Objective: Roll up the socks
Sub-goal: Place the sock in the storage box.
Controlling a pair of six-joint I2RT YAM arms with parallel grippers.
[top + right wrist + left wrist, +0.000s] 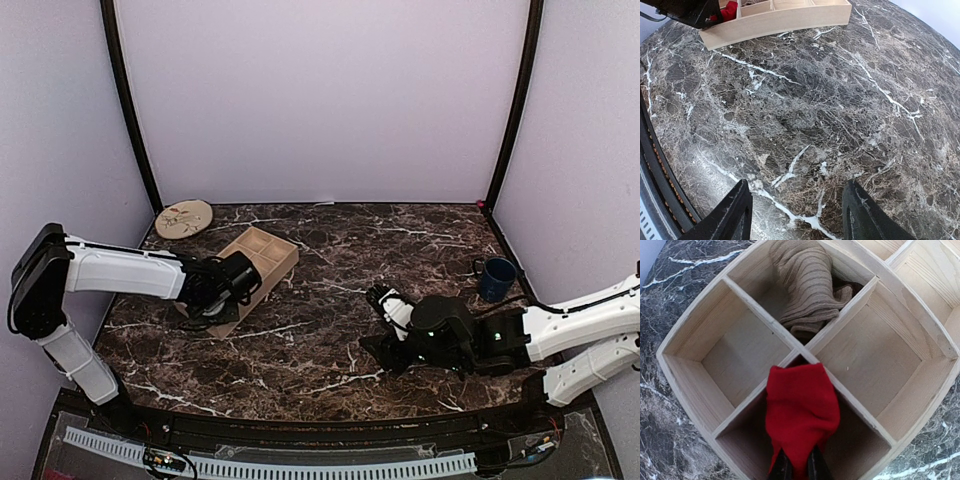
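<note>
At lower centre, left fingers (781, 467) pinch the bright red fabric sock (801, 410) over the pale wooden tray (685, 370); right fingers (735, 210) gape, empty; release probably follows

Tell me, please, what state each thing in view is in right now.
left gripper, shut on the red sock
right gripper, open, holding nothing
red sock, bunched, pinched low in one tray compartment
tan sock, bunched in the diagonally opposite compartment
wooden tray, holding both socks in separate compartments
blue mug, upright
round plate, lying flat
</note>
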